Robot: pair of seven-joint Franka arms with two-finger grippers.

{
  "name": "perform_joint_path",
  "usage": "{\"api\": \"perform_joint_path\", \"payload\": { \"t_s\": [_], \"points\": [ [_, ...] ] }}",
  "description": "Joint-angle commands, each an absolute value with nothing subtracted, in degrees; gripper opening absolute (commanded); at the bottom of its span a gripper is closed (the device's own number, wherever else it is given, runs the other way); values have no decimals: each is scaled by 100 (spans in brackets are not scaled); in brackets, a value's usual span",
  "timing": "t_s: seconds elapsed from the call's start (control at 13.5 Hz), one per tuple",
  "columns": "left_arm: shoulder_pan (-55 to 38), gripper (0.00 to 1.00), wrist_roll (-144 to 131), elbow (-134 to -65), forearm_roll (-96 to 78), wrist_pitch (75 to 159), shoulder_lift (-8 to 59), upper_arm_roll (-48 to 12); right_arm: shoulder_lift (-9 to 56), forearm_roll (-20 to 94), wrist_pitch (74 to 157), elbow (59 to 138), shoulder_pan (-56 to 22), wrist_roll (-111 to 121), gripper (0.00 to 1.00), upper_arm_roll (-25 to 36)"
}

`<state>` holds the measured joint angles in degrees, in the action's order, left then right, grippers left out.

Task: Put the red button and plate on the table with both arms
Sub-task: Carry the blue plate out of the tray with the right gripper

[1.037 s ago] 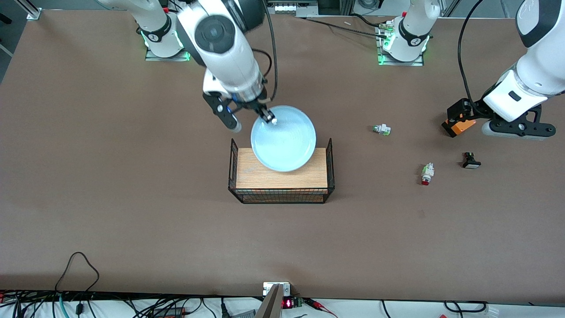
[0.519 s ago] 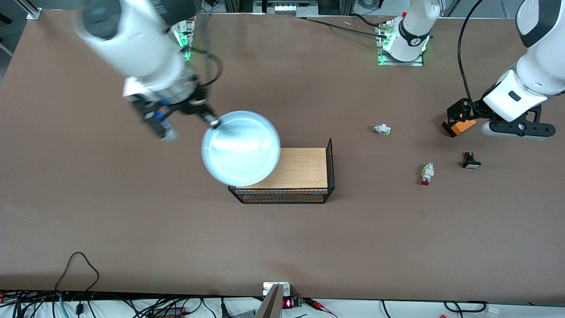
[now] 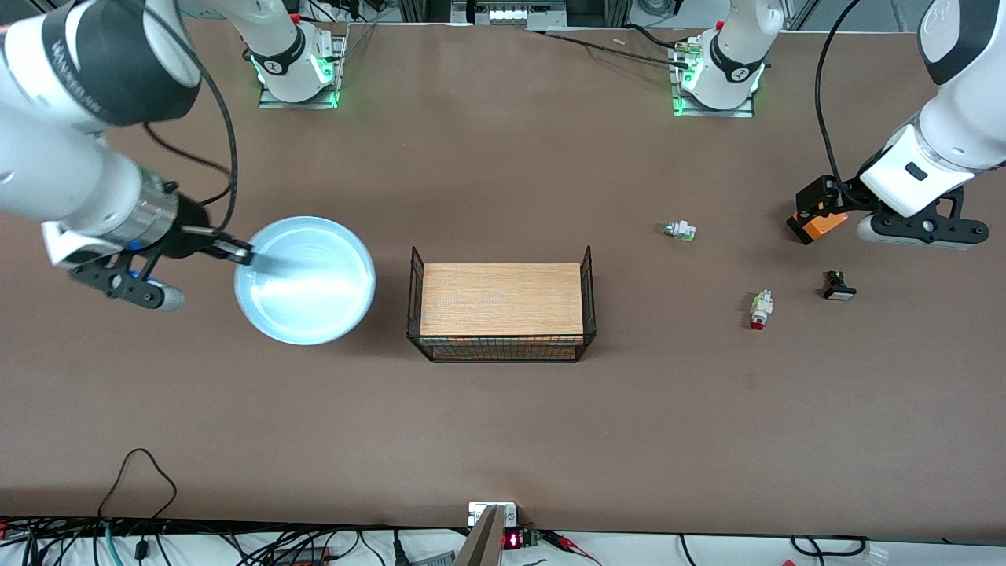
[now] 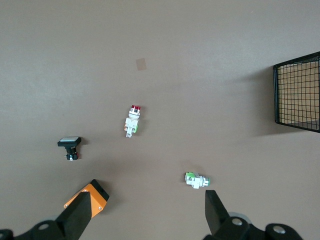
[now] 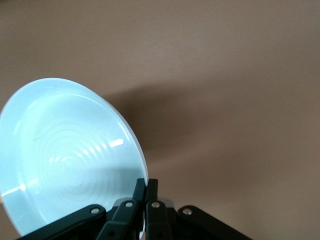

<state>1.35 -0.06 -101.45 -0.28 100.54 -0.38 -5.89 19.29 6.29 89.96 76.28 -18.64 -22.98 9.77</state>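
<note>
The right gripper (image 3: 242, 252) pinched the plate (image 3: 305, 280) by its rim over the table (image 3: 503, 409); that thin edge-hold could slip (left gripper (image 4: 145, 215) waited spread).

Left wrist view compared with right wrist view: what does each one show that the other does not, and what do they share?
Only the left wrist view shows the red button, the green-tipped part, the black white-capped part, a corner of the wire basket and the open left gripper. Only the right wrist view shows the plate, pinched at its rim by the right gripper. Both show the brown table.
</note>
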Motion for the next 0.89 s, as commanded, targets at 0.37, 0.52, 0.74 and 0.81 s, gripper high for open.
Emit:
{"api": "perform_joint_path", "payload": {
  "t_s": [0.37,0.52,0.74,0.81],
  "points": [
    [114,100,53,-10204,-114,10002,-132,-545,1434,97,10876,10269,-836,96,0,853],
    [114,100,53,-10204,-114,10002,-123,-545,1336,105,11651,11132,-738,342,0,853],
    [123,100,53,-10204,-123,9993,-123,-536,1441,105,12704,11933,-625,674,0,844],
    [123,100,53,-10204,-123,9993,-123,-527,1581,105,13109,12162,-546,868,0,844]
  ]
}}
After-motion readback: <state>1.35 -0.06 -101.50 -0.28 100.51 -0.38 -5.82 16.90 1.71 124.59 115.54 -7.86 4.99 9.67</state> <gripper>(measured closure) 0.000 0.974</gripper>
